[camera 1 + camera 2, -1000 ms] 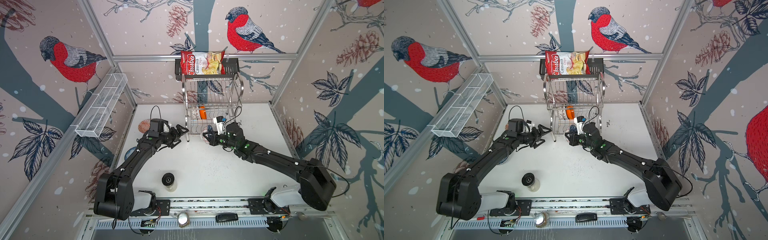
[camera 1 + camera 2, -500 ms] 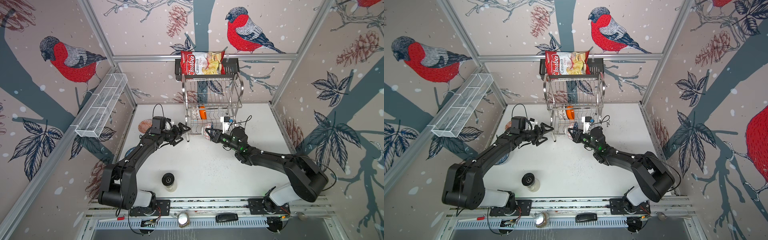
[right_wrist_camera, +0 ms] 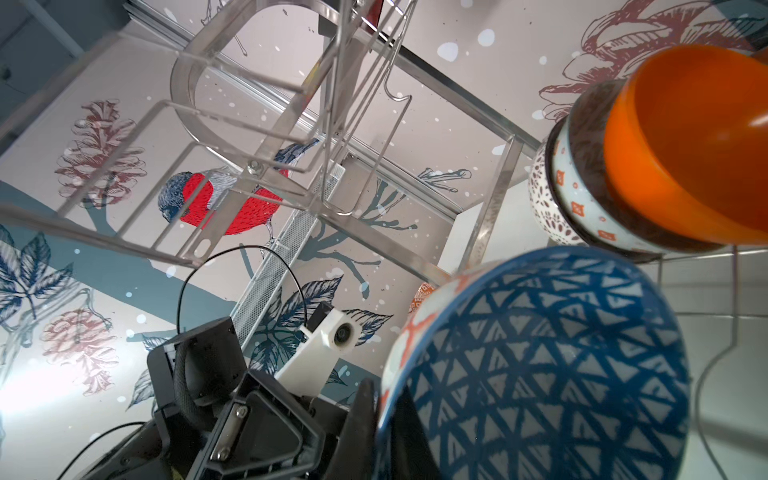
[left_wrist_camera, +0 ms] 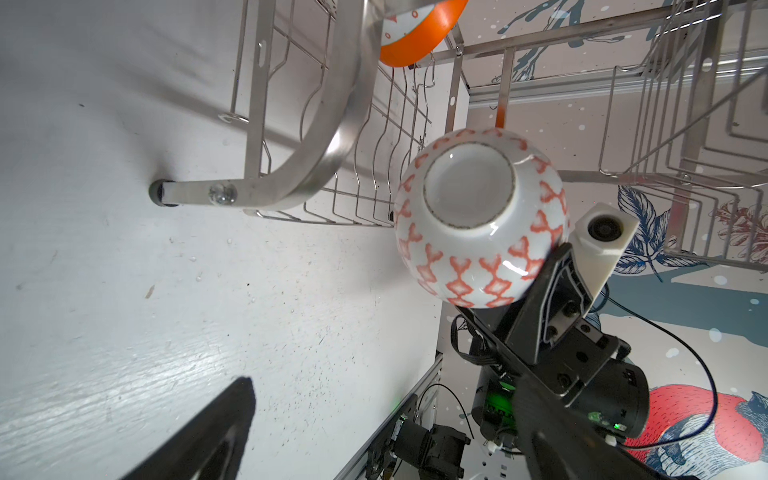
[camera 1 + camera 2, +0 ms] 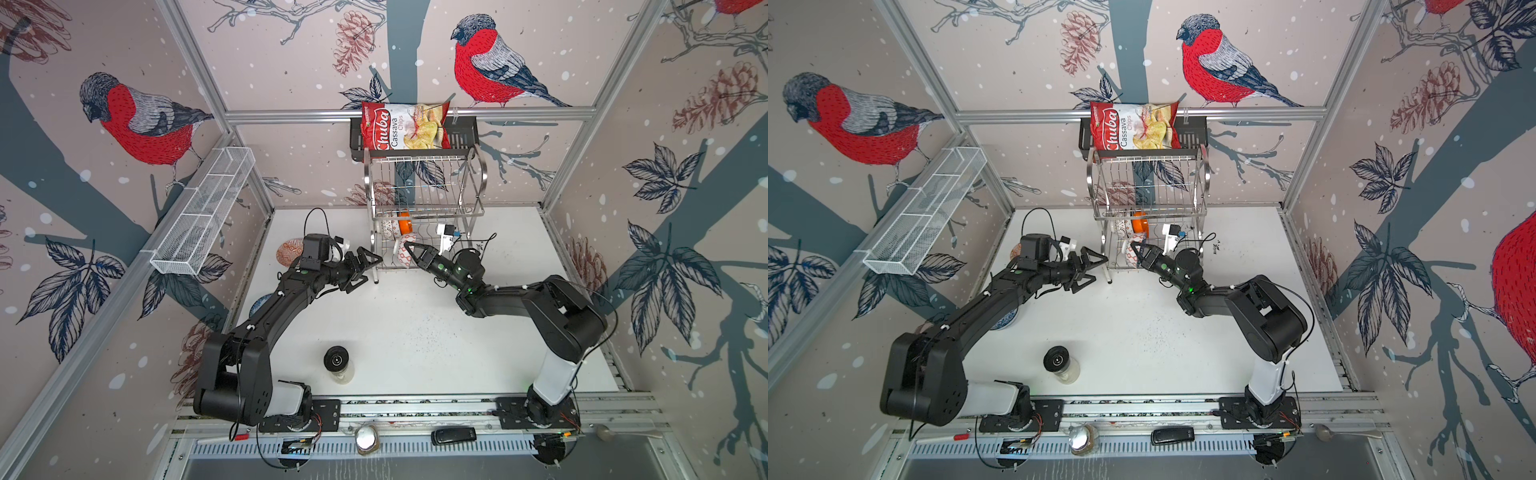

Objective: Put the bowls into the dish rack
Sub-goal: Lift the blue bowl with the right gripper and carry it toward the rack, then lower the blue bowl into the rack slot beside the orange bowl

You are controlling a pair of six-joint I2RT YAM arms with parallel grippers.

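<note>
1. The right gripper is clamped on the rim of a blue-lined bowl, which is tilted on edge at the front of the dish rack's lower tier, near the centre of both top views.
2. The left gripper gapes wide and empty beside the rack's front left leg.
3. An orange bowl and a brown-patterned bowl stand deeper in that tier.
4. A red bowl sits on the table, left of centre.

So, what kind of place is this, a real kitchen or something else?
Most likely a robot test booth, not a real kitchen: two robot arms fixed to a metal rail, an aluminium frame holding bird-wallpaper walls, and a dish rack standing on a white table.
</note>
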